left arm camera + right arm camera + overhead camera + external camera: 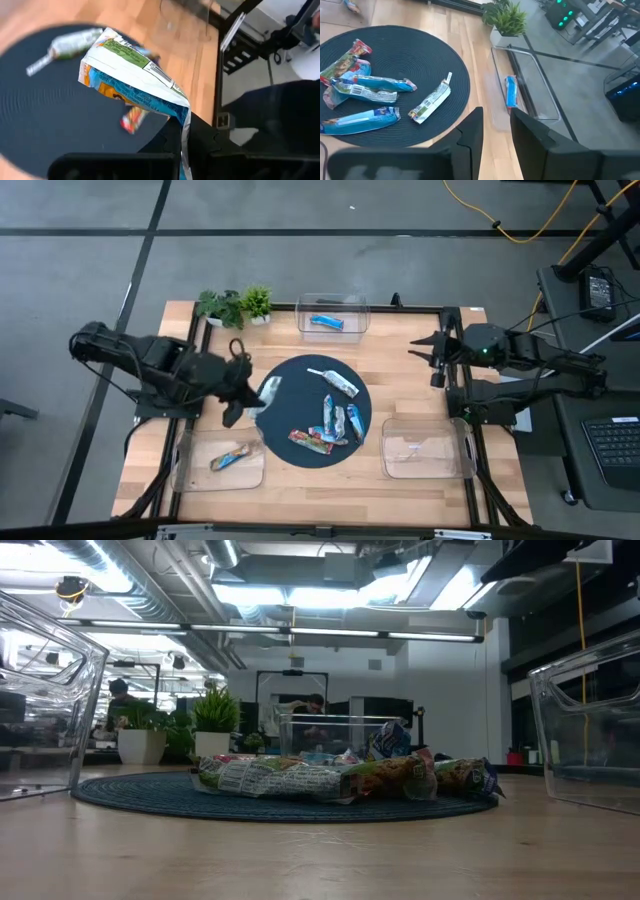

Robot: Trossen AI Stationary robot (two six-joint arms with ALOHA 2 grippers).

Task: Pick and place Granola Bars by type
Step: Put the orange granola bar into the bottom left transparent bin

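Several granola bars lie on the dark round mat [300, 375]: a silver-white one [340, 383], blue ones [330, 418] and a red-orange one [310, 442]. My left gripper [250, 394] is over the mat's left edge, shut on a bar with a blue, orange and white wrapper [132, 82]. My right gripper [434, 360] waits above the table's right side, open, with nothing between its fingers [470, 135]. One blue bar [326, 322] lies in the far clear bin [333, 304]. A blue and orange bar [230, 458] lies in the near left bin [190, 470]. My left gripper pinches the bar by the crimped seam at one end [184, 122] between its two fingers [200, 150]. The fingers come slanting down from the table's left side. The bar sticks out beyond them toward the mat's middle, tilted and lifted clear of the mat.
A clear bin [425, 448] stands at the near right with nothing in it. Two small potted plants [235, 305] stand at the far left corner. In the low view, clear bin walls [590, 730] rise on both sides of the mat [130, 795].
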